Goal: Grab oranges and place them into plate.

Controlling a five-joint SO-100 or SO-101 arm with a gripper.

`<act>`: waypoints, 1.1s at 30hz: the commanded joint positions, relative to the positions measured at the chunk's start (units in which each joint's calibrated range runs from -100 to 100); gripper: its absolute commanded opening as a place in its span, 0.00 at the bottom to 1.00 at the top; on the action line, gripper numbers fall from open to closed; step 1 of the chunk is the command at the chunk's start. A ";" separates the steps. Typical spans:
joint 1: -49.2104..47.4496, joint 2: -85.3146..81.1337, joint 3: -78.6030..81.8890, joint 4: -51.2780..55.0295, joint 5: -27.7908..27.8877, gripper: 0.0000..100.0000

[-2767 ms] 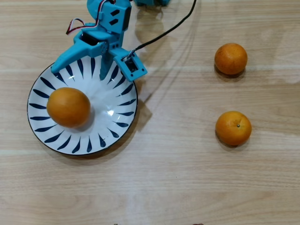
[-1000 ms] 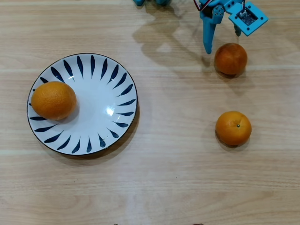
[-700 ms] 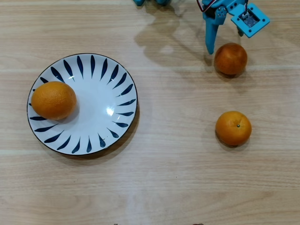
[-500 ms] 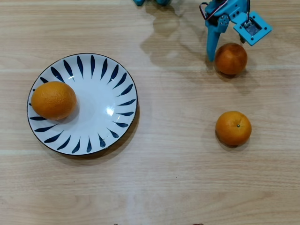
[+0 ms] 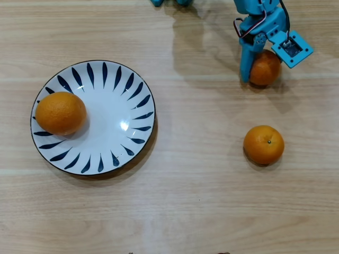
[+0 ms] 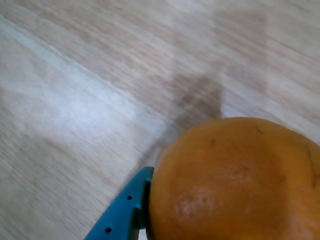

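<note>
Three oranges show in the overhead view. One larger orange (image 5: 60, 112) lies on the left side of the white plate with blue petal strokes (image 5: 122, 100). A second orange (image 5: 264, 144) sits on the bare table at the right. The third orange (image 5: 265, 68) is at the top right, between the jaws of my blue gripper (image 5: 260, 74). One blue finger (image 5: 244, 63) presses on its left side; the other is hidden under the wrist. In the wrist view this orange (image 6: 230, 180) fills the lower right and touches the blue finger (image 6: 125, 212).
The wooden table (image 5: 201, 201) runs across the whole overhead view. The arm's blue base parts (image 5: 169, 2) show at the top edge. About a plate's width of table lies between the plate and the gripper.
</note>
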 commanded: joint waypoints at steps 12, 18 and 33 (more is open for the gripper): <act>1.32 -0.37 -1.86 -0.59 -0.13 0.26; 7.13 -6.54 -2.32 -0.50 4.52 0.26; 44.63 -18.38 -2.50 -1.10 18.06 0.29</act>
